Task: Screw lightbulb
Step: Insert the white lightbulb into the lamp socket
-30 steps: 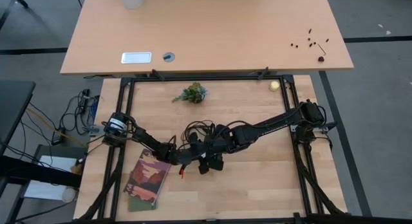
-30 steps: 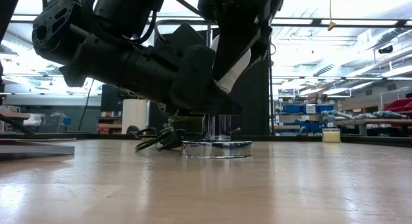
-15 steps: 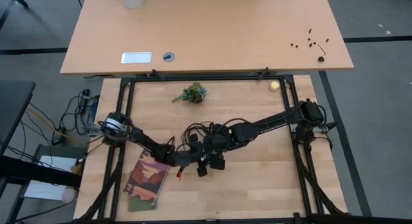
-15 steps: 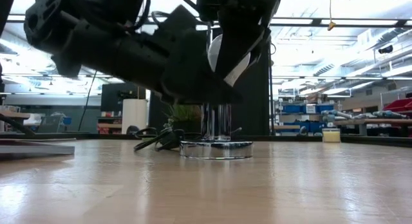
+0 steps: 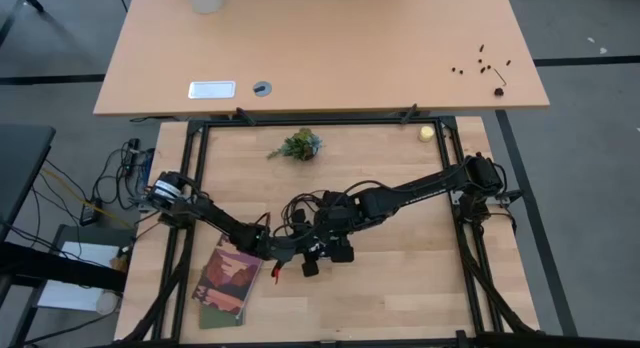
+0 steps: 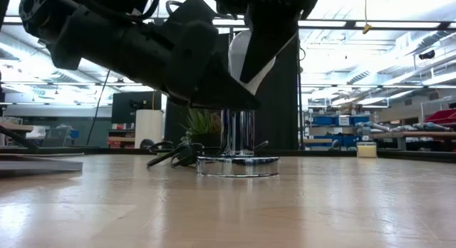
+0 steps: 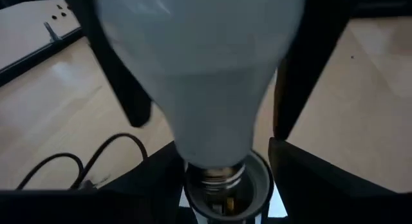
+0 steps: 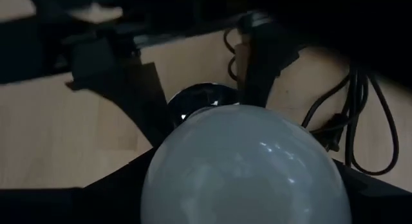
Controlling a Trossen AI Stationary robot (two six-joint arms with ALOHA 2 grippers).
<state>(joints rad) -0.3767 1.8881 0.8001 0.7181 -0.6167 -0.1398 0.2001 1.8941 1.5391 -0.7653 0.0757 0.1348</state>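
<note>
Right gripper point(image 8: 248, 185) has its fingers clamped around the lightbulb point(image 7: 206, 76), held upright with its screw base sitting in the socket point(image 6: 238, 132) mid-counter point(image 5: 400, 288). Left gripper point(image 7: 222, 179) flanks the socket, fingers seemingly gripping it, though contact is hard to confirm.

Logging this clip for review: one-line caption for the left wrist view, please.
White lightbulb held by the right gripper, its screw base entering the chrome socket framed by the left gripper.
</note>
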